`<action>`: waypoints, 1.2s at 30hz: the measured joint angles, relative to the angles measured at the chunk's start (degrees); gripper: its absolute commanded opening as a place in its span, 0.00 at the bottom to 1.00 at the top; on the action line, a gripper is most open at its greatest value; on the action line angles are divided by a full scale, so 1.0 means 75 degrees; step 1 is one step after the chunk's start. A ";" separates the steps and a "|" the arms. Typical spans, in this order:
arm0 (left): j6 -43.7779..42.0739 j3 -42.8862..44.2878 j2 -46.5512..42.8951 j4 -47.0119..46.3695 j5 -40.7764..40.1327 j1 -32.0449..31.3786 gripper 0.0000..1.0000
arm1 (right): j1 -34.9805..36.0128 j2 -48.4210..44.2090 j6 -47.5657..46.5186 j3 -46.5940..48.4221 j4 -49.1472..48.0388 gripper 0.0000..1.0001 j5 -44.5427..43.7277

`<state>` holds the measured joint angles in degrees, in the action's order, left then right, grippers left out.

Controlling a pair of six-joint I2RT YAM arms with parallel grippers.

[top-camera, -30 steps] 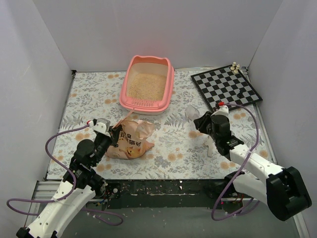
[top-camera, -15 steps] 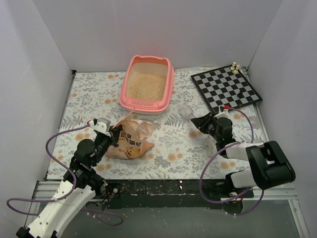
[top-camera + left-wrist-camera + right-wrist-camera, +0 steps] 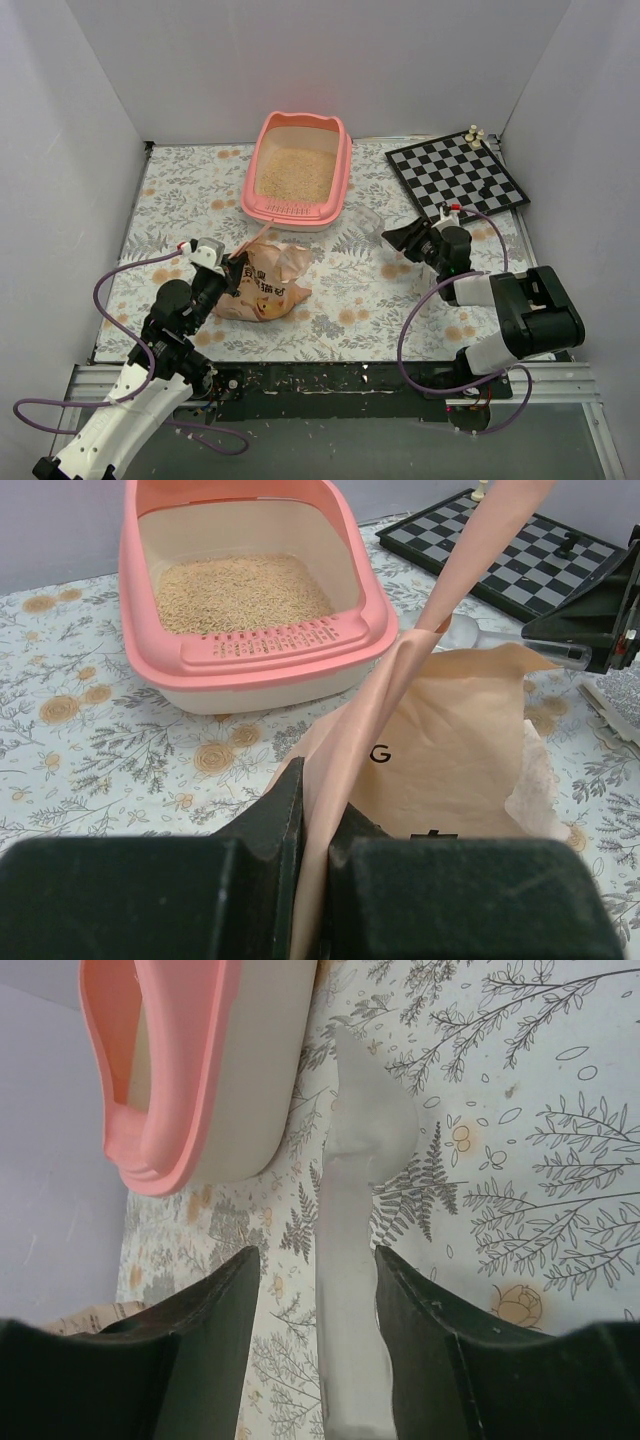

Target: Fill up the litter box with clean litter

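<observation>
On floral tablecloth, left hand clamped on bag edge; right hand astride scoop handle, grip unclear.

Pink litter box, upper centre of frame: I see it sitting flat, rounded rim at top, slotted ledge toward frame bottom. Clean litter, pale beige granules, covers its floor.

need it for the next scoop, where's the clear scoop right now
In the top view the clear scoop is right of centre, just right of the slotted end of the litter box, its handle between the right fingers.
</observation>
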<state>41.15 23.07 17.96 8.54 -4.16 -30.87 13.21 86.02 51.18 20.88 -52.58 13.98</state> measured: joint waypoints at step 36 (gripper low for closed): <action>0.0903 0.0522 -0.0201 0.0994 -0.0309 0.0000 0.00 | 0.2879 -0.1845 -0.7970 0.2355 0.4415 0.68 0.4465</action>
<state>47.92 26.98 16.45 15.99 -6.48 -30.87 34.81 72.18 -8.60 38.54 -19.46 47.46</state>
